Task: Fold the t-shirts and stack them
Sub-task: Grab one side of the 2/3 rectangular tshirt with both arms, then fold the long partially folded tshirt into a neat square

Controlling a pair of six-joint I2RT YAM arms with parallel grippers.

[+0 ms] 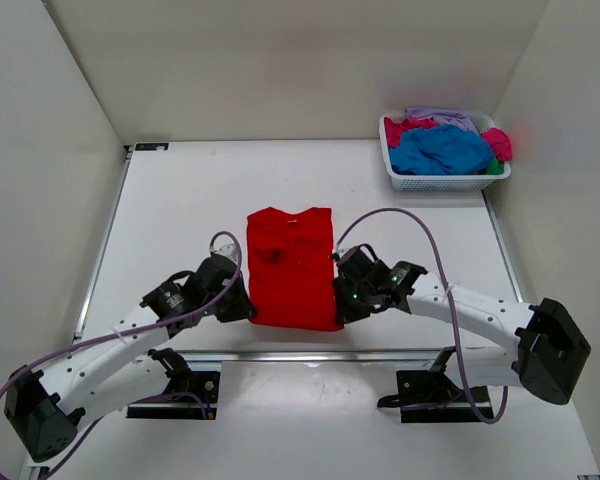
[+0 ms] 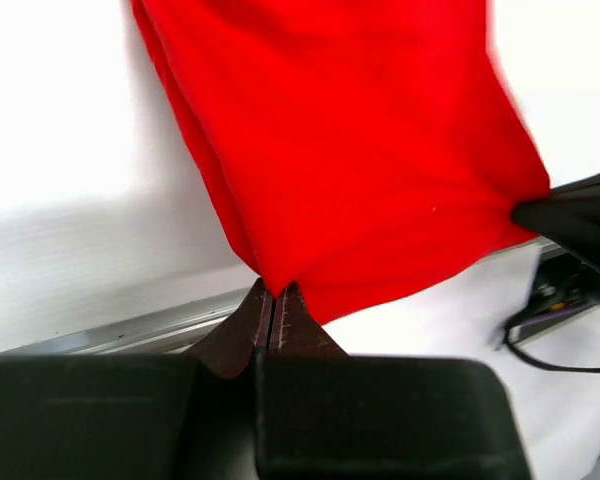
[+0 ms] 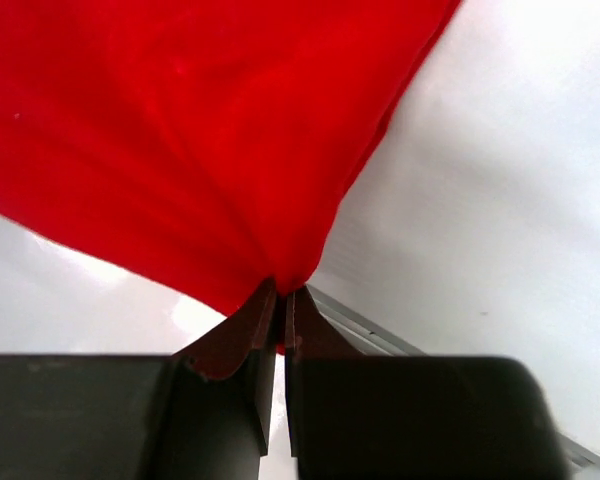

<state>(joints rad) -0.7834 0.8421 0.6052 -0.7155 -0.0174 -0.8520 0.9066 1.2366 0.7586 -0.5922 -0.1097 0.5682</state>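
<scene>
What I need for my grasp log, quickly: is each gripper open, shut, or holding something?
Left gripper: shut on the red t-shirt, at its near left corner.
Right gripper: shut on its near right corner.

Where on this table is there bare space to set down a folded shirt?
Bare table left of the red t-shirt, out to the left edge; also a patch between the shirt and the white basket. Crowded along the near edge, where the left hand and right hand pinch the shirt's corners.
</scene>
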